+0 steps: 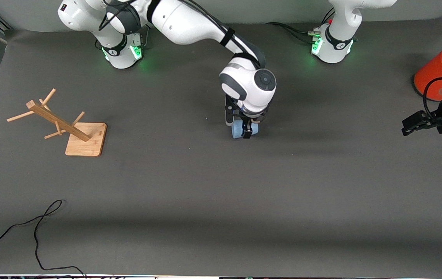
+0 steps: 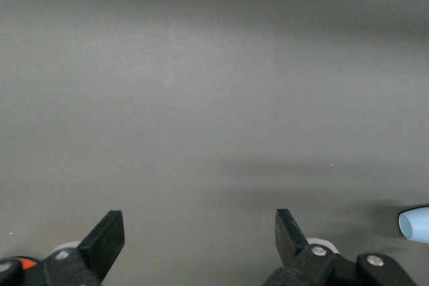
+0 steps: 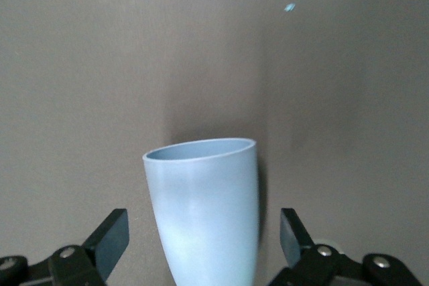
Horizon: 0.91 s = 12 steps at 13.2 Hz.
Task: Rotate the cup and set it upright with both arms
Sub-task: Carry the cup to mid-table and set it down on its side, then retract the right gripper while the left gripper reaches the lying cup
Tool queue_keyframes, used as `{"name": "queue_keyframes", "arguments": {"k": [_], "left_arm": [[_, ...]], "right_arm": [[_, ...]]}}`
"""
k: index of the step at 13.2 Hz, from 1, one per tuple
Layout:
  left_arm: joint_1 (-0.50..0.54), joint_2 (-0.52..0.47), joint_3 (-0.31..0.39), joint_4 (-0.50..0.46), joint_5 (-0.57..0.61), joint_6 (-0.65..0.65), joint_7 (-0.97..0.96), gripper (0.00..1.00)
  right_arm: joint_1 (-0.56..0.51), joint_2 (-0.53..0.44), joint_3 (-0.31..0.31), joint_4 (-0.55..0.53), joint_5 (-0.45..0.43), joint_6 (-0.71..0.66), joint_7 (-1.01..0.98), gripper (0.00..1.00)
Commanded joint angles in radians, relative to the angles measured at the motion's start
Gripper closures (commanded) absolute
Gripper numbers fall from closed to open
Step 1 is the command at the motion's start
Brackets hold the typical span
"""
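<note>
The pale-blue cup lies on its side on the grey table, about mid-table. My right gripper is down over it, open, with one finger on each side of the cup and a gap on both sides. In the right wrist view the cup lies between the spread fingers of the right gripper, its open mouth pointing away from the wrist. My left gripper waits open and empty at the left arm's end of the table, in its wrist view. The cup's base shows at that view's edge.
A wooden peg rack stands upright on its board toward the right arm's end. A big orange-red cylinder with a grey top stands beside the left gripper. A black cable lies near the front camera's edge.
</note>
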Motion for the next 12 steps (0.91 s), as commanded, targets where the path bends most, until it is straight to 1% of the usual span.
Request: {"name": "queue_keyframes", "arguments": {"k": [1, 3, 5, 7, 9, 11, 12], "left_arm": [[0.001, -0.004, 0.000, 0.003, -0.005, -0.015, 0.016, 0.00], [-0.001, -0.004, -0.001, 0.004, -0.005, -0.015, 0.016, 0.00], [-0.012, 0.008, -0.003, 0.004, -0.005, -0.015, 0.013, 0.00], [-0.019, 0.019, -0.009, 0.009, -0.008, -0.013, -0.003, 0.00], [-0.027, 0.042, -0.040, 0.041, -0.009, -0.015, -0.015, 0.00], [-0.027, 0.083, -0.111, 0.088, -0.012, -0.013, -0.122, 0.00], [-0.028, 0.117, -0.163, 0.127, -0.003, -0.015, -0.197, 0.00]], "right_arm": [[-0.003, -0.109, 0.005, -0.014, -0.004, -0.136, -0.048, 0.00], [-0.012, -0.184, 0.004, -0.014, -0.004, -0.244, -0.147, 0.00], [-0.082, -0.268, 0.002, -0.015, -0.004, -0.345, -0.307, 0.00], [-0.148, -0.362, -0.004, -0.031, -0.006, -0.439, -0.532, 0.00], [-0.226, -0.440, -0.008, -0.047, -0.009, -0.499, -0.730, 0.00], [-0.309, -0.529, -0.010, -0.099, -0.013, -0.507, -0.949, 0.00], [-0.343, -0.570, -0.022, -0.130, -0.016, -0.507, -1.061, 0.00]]}}
